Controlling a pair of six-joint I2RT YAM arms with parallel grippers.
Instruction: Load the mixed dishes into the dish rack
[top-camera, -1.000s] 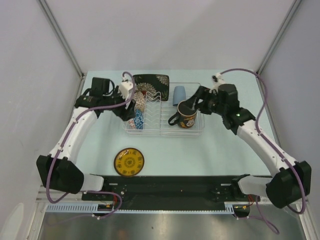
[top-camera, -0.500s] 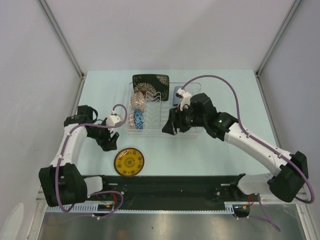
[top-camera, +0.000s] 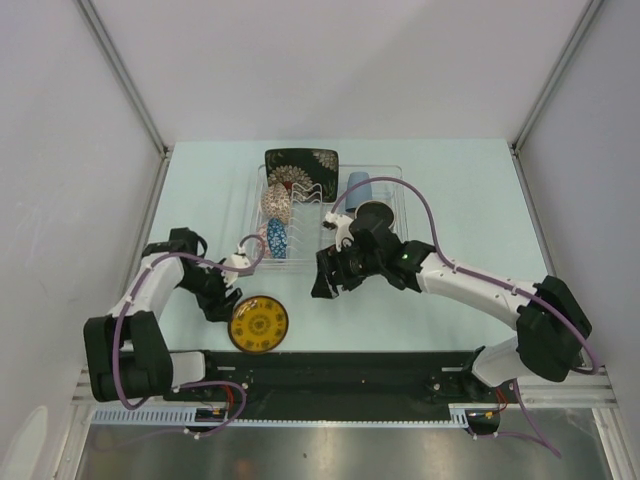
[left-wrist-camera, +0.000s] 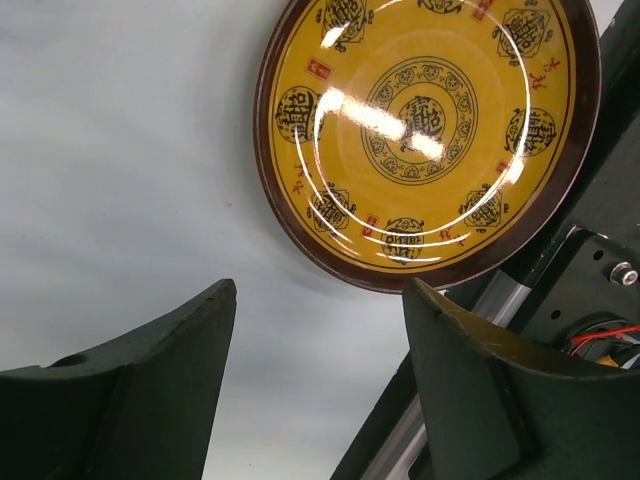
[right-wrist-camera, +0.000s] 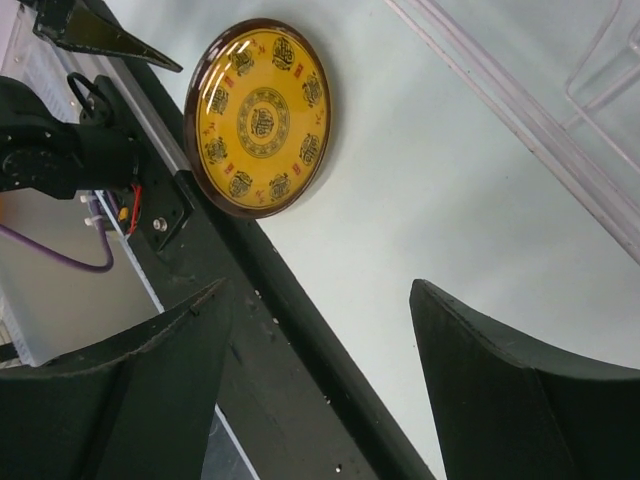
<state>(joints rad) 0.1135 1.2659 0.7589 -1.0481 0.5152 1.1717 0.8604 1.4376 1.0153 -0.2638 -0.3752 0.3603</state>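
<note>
Overhead, the pale table (top-camera: 450, 200) carries the rack (top-camera: 310, 195) at its far middle, already holding several dishes. The black plate (top-camera: 300, 160) stands at its far left end. The beige bowl (top-camera: 277, 200) and the blue bowl (top-camera: 277, 240) sit on edge among the left-hand prongs. The mug (top-camera: 375, 213) is in the right half, partly hidden by the right arm. The saucer (top-camera: 258, 323) is the one dish outside the rack, lying flat on the table by the near edge, close to the black rail (right-wrist-camera: 300, 380).

From above, the left gripper (top-camera: 222, 303) sits low just beside the saucer's left rim, and the right gripper (top-camera: 322, 283) hangs in front of the rack's near side, well apart from the saucer. Neither pincer's opening can be read from this height.

Only the wrist cameras settle that. The left one shows its fingers (left-wrist-camera: 150, 400) spread wide with bare table between them and the saucer's gold pattern just ahead, not touched. The right one shows its fingers (right-wrist-camera: 500, 400) equally wide and empty, the saucer far off at upper left, and a corner of the rack's clear tray (right-wrist-camera: 560, 120) that the left wrist view lacks.
</note>
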